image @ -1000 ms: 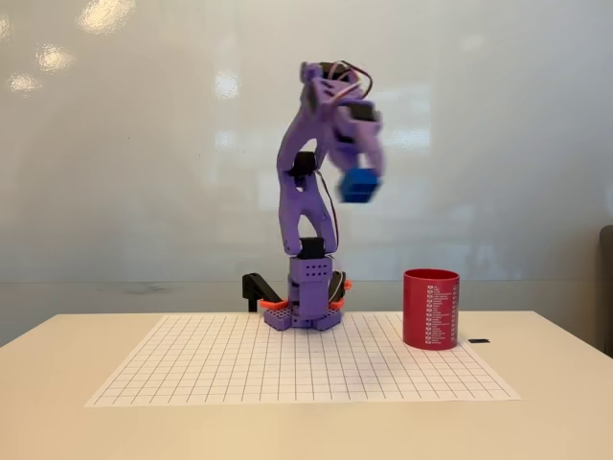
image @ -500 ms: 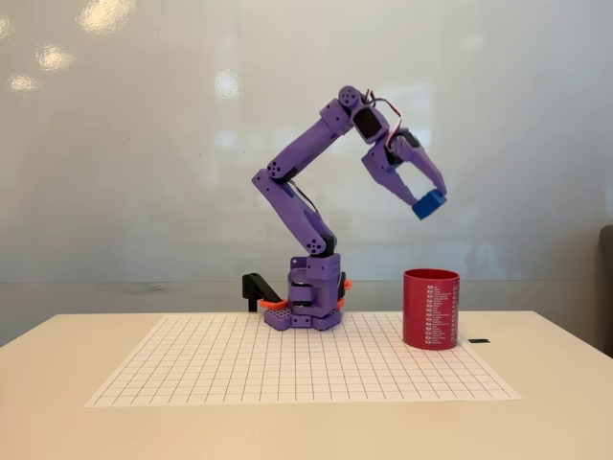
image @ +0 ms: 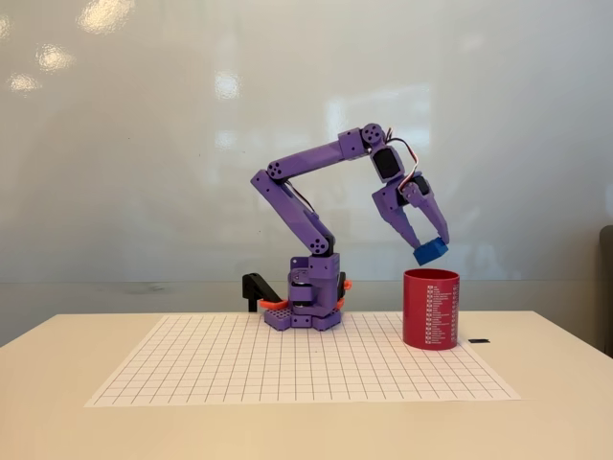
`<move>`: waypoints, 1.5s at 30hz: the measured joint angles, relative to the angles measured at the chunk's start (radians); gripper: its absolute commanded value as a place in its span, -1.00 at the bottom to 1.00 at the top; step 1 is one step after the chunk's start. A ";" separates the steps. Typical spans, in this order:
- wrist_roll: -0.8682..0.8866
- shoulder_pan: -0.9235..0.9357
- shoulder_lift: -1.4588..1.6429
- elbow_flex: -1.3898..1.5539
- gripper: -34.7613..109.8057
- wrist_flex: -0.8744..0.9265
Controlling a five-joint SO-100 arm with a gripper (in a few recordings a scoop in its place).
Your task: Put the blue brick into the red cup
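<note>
- Blue brick (image: 431, 251): small bright blue plastic piece, tilted, held in the air just above the red cup's rim and slightly left of the cup's centre in the fixed view; not touching the cup.
- End effector (image: 429, 244): purple, two-fingered, pointed down and to the right, its fingers clamped on the blue brick at their tips.
- Red cup (image: 431, 309): crimson cylinder with straight sides and a column of small white print, stood upright on the right part of the grid mat, directly below the brick.
- Arm (image: 306, 192): purple, folded in a zigzag from its base (image: 306, 305) at the mat's far edge, forearm reaching rightward toward the cup.
- Grid mat (image: 287, 369): white sheet with dark squared lines, laid flat on the counter.
- Counter (image: 57, 412): pale, smooth surface.
- Small black item (image: 479, 340): lies just right of the cup; too small to identify.
- Black bracket (image: 255, 288): stands left of the base.
</note>
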 measured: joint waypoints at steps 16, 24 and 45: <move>0.094 0.008 -0.046 -0.008 0.21 0.078; 0.002 0.015 -0.054 -0.014 -0.53 0.049; -0.267 0.387 -0.342 -0.110 -0.53 -0.167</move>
